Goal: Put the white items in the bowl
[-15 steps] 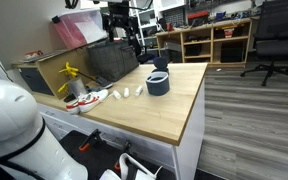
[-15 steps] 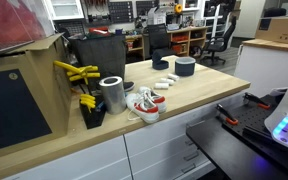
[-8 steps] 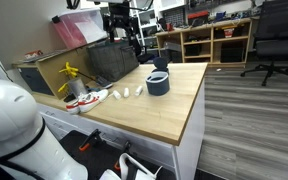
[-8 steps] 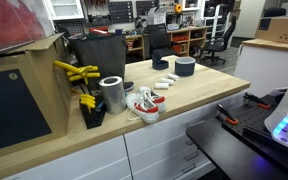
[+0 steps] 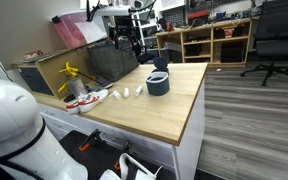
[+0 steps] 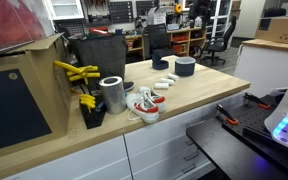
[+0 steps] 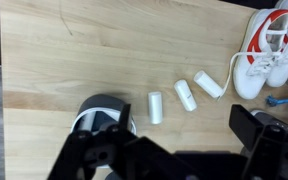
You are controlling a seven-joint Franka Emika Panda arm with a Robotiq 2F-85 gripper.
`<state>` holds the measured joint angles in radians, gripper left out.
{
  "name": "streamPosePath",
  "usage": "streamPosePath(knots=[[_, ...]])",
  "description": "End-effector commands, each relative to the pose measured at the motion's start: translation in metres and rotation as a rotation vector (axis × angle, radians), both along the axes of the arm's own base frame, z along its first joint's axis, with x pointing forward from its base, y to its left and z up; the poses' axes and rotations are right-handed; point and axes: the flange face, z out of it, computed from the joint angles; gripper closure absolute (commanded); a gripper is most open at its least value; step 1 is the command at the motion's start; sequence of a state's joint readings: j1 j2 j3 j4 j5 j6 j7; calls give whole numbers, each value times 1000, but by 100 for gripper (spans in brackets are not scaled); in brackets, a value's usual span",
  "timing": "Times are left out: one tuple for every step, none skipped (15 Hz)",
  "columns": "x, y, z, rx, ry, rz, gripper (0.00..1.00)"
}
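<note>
Three small white pieces (image 7: 154, 107), (image 7: 185, 96), (image 7: 209, 84) lie in a row on the wooden table, between the bowl and a shoe. They also show in an exterior view (image 5: 128, 93). The dark blue-grey bowl (image 7: 102, 106) stands upright left of them, partly hidden by my gripper; something white shows inside it. It appears in both exterior views (image 5: 157, 84) (image 6: 185, 66). My gripper (image 7: 174, 150) hangs high above the table, open and empty, over the pieces and the bowl. In an exterior view it is up at the back (image 5: 127, 35).
A red-and-white shoe (image 7: 265, 48) (image 5: 87, 99) (image 6: 144, 103) lies beyond the pieces. A silver can (image 6: 112, 94), yellow tools (image 6: 76, 72) and a dark box (image 5: 109, 60) stand along the table's back. The table edge (image 5: 189, 125) drops to the floor.
The arm has shifted slightly at the back of the table. The white pieces, the bowl and the shoe have not moved.
</note>
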<state>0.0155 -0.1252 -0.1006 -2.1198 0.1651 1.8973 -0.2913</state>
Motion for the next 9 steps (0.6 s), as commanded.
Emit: streamPosePath(knots=[[40, 29, -30, -55, 40, 23, 0], [46, 37, -42, -75, 56, 34, 0], [51, 46, -50, -108, 67, 50, 0], [54, 53, -61, -130, 79, 61, 0], [57, 60, -70, -155, 88, 74, 0], [57, 68, -79, -184, 107, 96, 0], [56, 76, -89, -198, 124, 123, 0], [53, 85, -90, -185, 156, 163, 0], [51, 92, -90, -158, 176, 196, 0]])
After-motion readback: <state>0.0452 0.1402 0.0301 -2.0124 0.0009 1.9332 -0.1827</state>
